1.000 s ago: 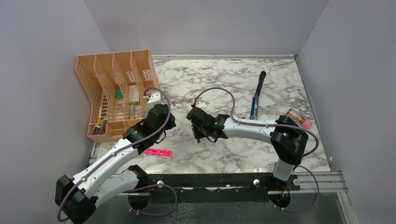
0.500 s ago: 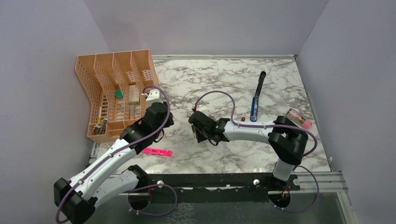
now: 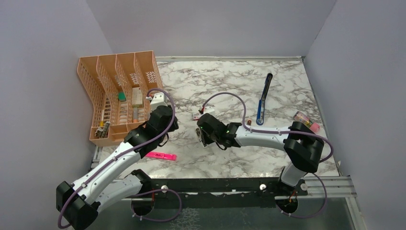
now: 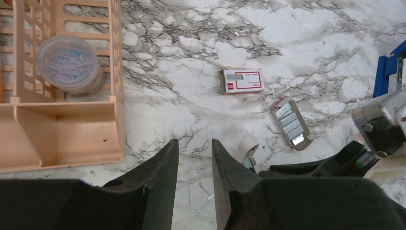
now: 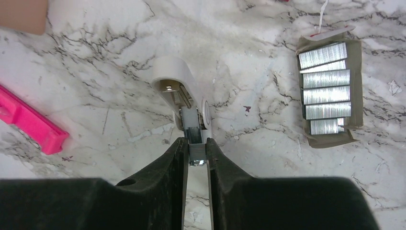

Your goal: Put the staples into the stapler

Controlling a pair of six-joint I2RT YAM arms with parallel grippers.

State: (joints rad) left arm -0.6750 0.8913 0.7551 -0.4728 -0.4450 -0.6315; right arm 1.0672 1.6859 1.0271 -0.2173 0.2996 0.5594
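My right gripper [image 5: 196,142] is shut on a small silvery block of staples [image 5: 196,152]. The block sits at the end of the metal channel of a white capsule-shaped piece [image 5: 174,79] lying on the marble. More staples fill a tiny brown tray [image 5: 328,86] to the right, and their red-and-white box [image 4: 242,81] lies further off. The long blue stapler [image 3: 262,98] lies apart at the back right, and neither gripper touches it. My left gripper [image 4: 194,143] hovers open above bare marble, with nothing between its fingers, just left of the white piece.
A peach organiser [image 3: 115,96] stands at the left with a round tub of paper clips [image 4: 69,62] in it. A pink highlighter [image 3: 162,155] lies near the front, by the left arm. A small pink-capped item [image 3: 306,120] rests by the right wall.
My right gripper has shifted a little right and nearer with its block, uncovering the red-and-white box. The left jaws have parted slightly.
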